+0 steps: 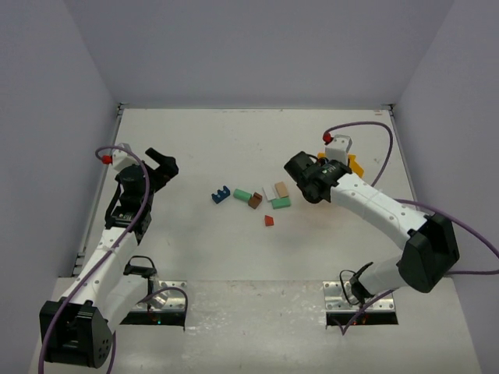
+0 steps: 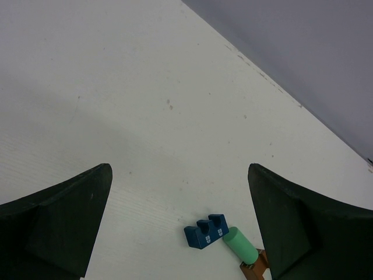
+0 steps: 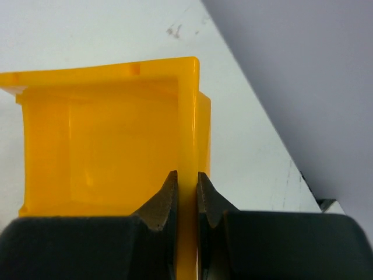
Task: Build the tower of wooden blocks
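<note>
**At the Table's Right Side, a Grip on the Bin; the Blocks Lay Loose**

Between the two black fingers (image 3: 156,205) of the right gripper (image 3: 186,182) stood a thin upright wall of the yellow bin (image 3: 99,146). The pads pressed against both faces of it, with no gap showing. From overhead, only a corner of that bin (image 1: 355,164) showed past the right wrist, toward the far right of the table (image 1: 234,140).

On the opposite side, the left gripper (image 2: 179,175) hung above bare tabletop with its fingers spread wide and nothing between them.

Between the two arms, at mid-table, the wood blocks (image 1: 257,199) lay in a loose cluster, each resting on the surface rather than stacked:

- The blue block (image 1: 221,194), notched along its top, sat at the left end.
- Just beside it came a green block (image 1: 242,195), with a brown block (image 1: 256,201) against that one's right end.
- A pale block (image 1: 270,192) and a tan block (image 1: 281,188) lay side by side further right.
- A second green block (image 1: 281,202) lay just in front of them.
- The red block (image 1: 269,221) sat alone, nearer the arms' bases.

The left wrist camera caught the blue piece (image 2: 205,231), the green one (image 2: 240,245) and a sliver of brown (image 2: 256,269) low in its frame.
</note>
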Tool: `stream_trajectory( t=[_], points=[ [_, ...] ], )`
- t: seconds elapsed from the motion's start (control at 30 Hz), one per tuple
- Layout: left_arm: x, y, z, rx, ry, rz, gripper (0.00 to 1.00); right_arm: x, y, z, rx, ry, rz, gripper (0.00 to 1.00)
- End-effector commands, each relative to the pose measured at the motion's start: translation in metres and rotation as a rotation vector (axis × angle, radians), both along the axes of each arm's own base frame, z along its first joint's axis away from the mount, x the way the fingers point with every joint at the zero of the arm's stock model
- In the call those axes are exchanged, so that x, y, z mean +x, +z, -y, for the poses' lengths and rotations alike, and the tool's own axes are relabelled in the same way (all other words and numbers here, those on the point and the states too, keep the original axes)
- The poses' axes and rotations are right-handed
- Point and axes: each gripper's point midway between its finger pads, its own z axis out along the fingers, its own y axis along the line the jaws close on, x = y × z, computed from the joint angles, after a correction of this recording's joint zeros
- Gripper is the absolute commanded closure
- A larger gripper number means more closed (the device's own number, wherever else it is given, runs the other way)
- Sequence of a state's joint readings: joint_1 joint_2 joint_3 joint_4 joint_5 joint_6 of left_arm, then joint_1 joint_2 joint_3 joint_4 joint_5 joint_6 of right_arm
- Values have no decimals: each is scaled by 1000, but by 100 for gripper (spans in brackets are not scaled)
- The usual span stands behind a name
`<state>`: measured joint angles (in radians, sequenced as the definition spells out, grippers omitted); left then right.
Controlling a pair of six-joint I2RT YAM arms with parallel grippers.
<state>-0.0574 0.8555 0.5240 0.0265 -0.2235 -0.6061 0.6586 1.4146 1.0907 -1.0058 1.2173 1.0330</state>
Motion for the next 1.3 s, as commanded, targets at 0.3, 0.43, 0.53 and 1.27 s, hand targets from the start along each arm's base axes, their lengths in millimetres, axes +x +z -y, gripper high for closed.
stream_trajectory(
  t=[0.3, 0.43, 0.53, 1.27],
  points=[
    [3, 39, -3, 12, 4, 113, 0, 154, 8, -65, 442, 558, 52, 100],
    [6, 38, 2, 7, -21, 113, 0, 189, 15, -57, 515, 761, 156, 100],
    [9, 37, 6, 6, -46, 110, 0, 215, 20, -29, 473, 779, 200, 100],
    [31, 13, 34, -45, -186, 36, 0, 265, -96, 124, 588, 321, 73, 88]
  ],
)
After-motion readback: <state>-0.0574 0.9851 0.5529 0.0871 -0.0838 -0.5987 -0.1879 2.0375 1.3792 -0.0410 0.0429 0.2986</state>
